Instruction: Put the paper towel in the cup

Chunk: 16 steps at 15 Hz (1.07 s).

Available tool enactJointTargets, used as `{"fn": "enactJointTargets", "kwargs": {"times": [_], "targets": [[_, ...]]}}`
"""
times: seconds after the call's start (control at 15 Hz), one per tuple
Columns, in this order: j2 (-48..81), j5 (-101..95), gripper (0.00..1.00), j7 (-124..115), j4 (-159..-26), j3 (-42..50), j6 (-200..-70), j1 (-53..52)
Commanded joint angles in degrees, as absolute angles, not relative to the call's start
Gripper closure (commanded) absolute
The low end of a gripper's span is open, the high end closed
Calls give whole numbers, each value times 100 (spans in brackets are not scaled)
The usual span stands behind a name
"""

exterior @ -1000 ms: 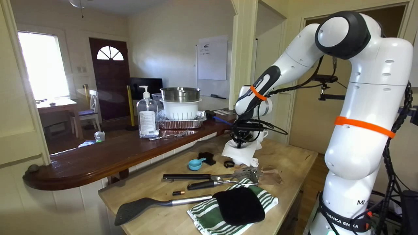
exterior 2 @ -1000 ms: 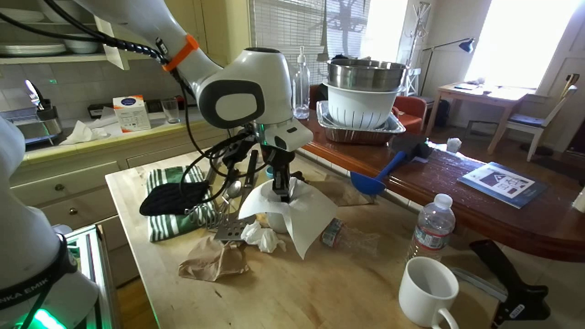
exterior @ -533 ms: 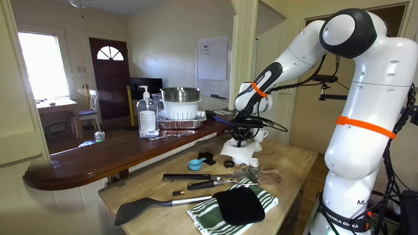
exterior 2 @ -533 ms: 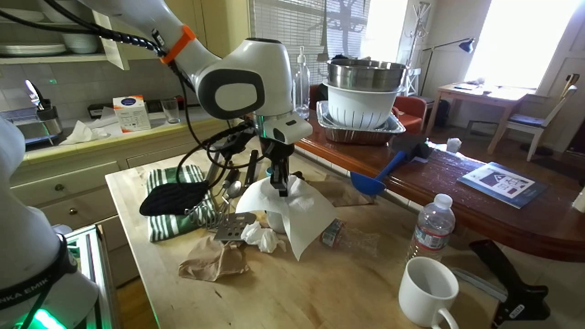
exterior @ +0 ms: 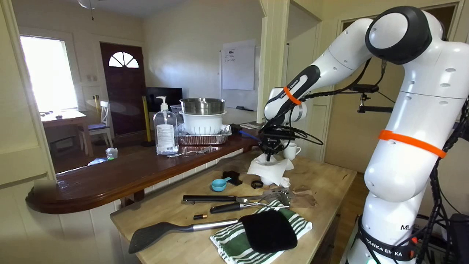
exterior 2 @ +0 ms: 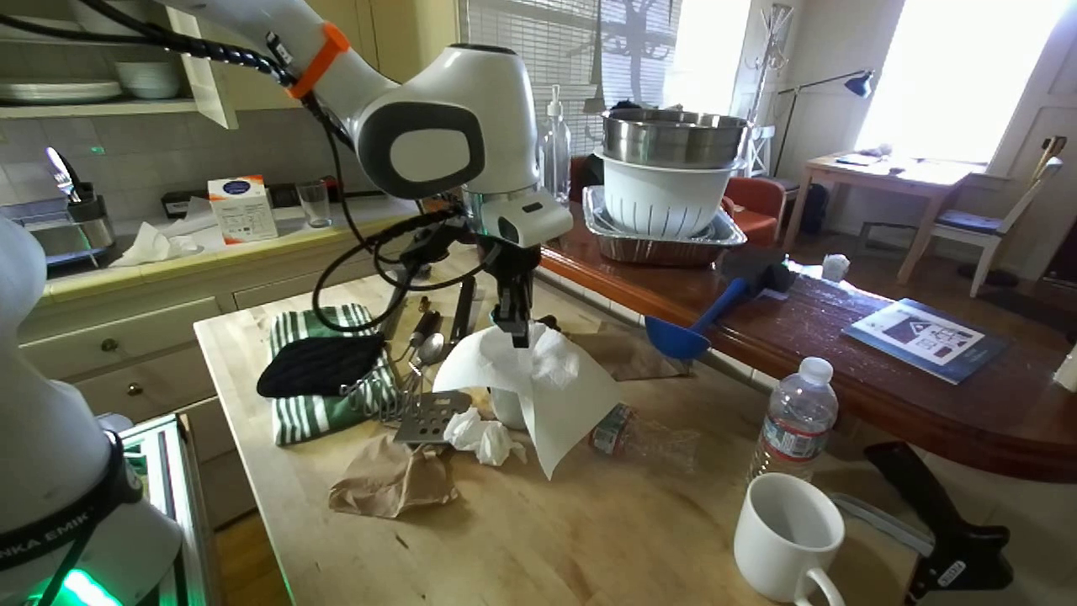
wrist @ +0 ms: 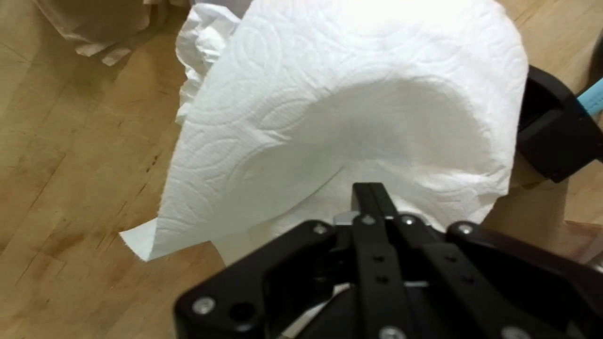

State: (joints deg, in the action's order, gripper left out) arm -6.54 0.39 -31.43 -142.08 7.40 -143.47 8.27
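The white paper towel [exterior 2: 559, 396] lies draped over the small white cup [exterior 2: 506, 410], its corners hanging down outside. It also shows in an exterior view [exterior: 267, 171]. In the wrist view the towel [wrist: 264, 108] dips into a hollow at its middle. The cup's lower wall shows under it; its rim and inside are hidden. My gripper [exterior 2: 520, 340] is just above the towel, fingertips pointing down over the hollow. In the wrist view the fingertips [wrist: 370, 186] are pressed together with nothing seen between them.
A crumpled white tissue [exterior 2: 486, 438], a slotted metal spatula [exterior 2: 431, 417] and brown paper [exterior 2: 395, 480] lie beside the cup. A crushed clear plastic bottle [exterior 2: 639, 438] lies on its other side. A white mug [exterior 2: 787, 543] and a water bottle [exterior 2: 793, 421] stand farther off. A raised wooden ledge [exterior: 128, 168] borders the table.
My gripper has risen up out of the towel's middle, staying shut. The towel has settled slightly and stays draped over the cup.
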Motion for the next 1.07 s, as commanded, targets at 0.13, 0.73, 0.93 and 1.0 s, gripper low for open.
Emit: {"fn": "enactJointTargets", "kwargs": {"times": [0.13,0.73,0.93,1.0], "targets": [[-1253,356,72,-3518,-14020,628,-13553,918],[-2287,-40,7,-3554,-13775,356,-12358,1089],[-2486,-246,0,-3390,-13739,304,-12218,1168],[-2535,-297,0,-3230,-13723,324,-12163,1175]]}}
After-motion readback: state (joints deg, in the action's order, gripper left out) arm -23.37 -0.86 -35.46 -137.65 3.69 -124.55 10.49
